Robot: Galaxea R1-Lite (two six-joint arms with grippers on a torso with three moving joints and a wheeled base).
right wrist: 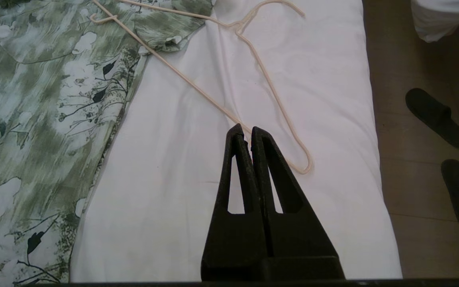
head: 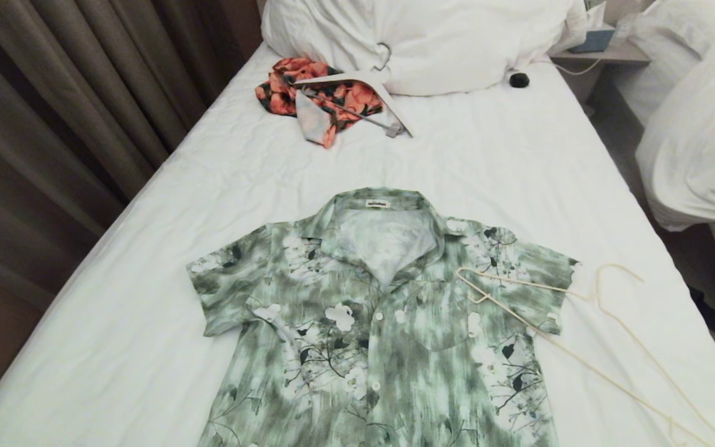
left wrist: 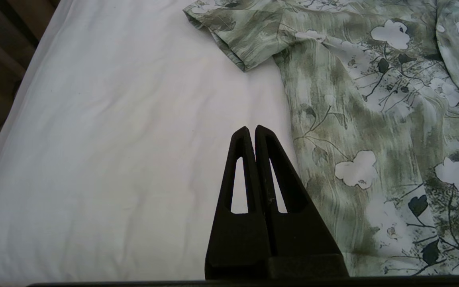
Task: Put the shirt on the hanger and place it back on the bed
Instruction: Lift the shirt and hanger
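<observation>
Nearest to you, both claws hang above the foot end of the bed [head: 146,261], and neither shows in your head view. In the left wrist view the left gripper [left wrist: 251,129] sits at the lower centre of the frame with its two black fingers pressed together, pinching nothing, over bare white sheet just beside the shirt's side edge. In the right wrist view the right gripper [right wrist: 244,128] is likewise at the lower centre, fingers pressed together and empty, over the sheet, with the hanger's wire running just beyond its tips.

The shirt [head: 376,329] fills the lower centre of your head view. It lies flat on the sheet, front up and buttoned, collar pointing toward the top of the frame, both short sleeves spread out, and its hem runs off the bottom edge.

The hanger [head: 581,366] lies at the lower right of that frame. One shoulder end rests on the shirt's chest and sleeve on the right side of the picture, the rest of the wire lies on the sheet toward the lower right corner, and its hook curls at mid right, near the bed's edge.

Farther up, in the upper centre, an orange-and-black garment [head: 320,96] lies crumpled with a thick white hanger [head: 364,87] on it. Behind them sits a big white pillow [head: 444,43], and a small dark object [head: 519,79] rests just beside it. At the right edge you see the other bed's duvet [head: 699,143].
</observation>
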